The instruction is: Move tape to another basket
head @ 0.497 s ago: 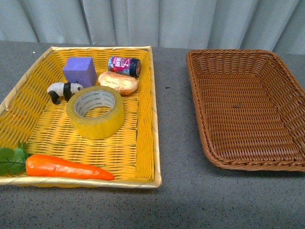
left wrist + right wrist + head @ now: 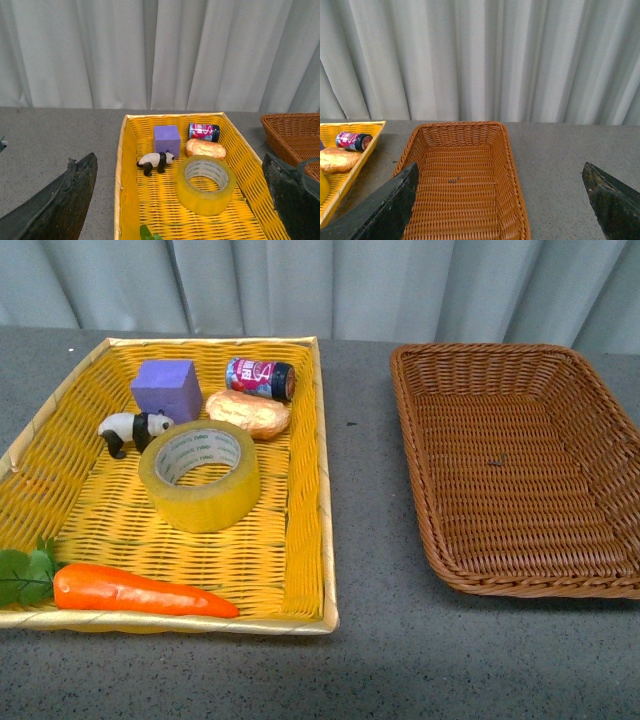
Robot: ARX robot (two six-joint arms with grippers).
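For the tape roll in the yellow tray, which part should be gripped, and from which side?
Probably from above: the tape lies flat, core opening up. Pinch its near wall, one finger inside the core, one outside; the panda and bread roll crowd its far side.

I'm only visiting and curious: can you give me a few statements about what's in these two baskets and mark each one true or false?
1. The tape lies in the yellow tray. True.
2. The carrot is already in the brown basket. False: it lies along the near edge of the yellow tray.
3. The toy panda stands next to the purple cube. True.
4. The tape stands on its edge like a wheel. False: it lies flat with its hole facing up.
5. The small can stands upright. False: it lies on its side at the tray's far end.
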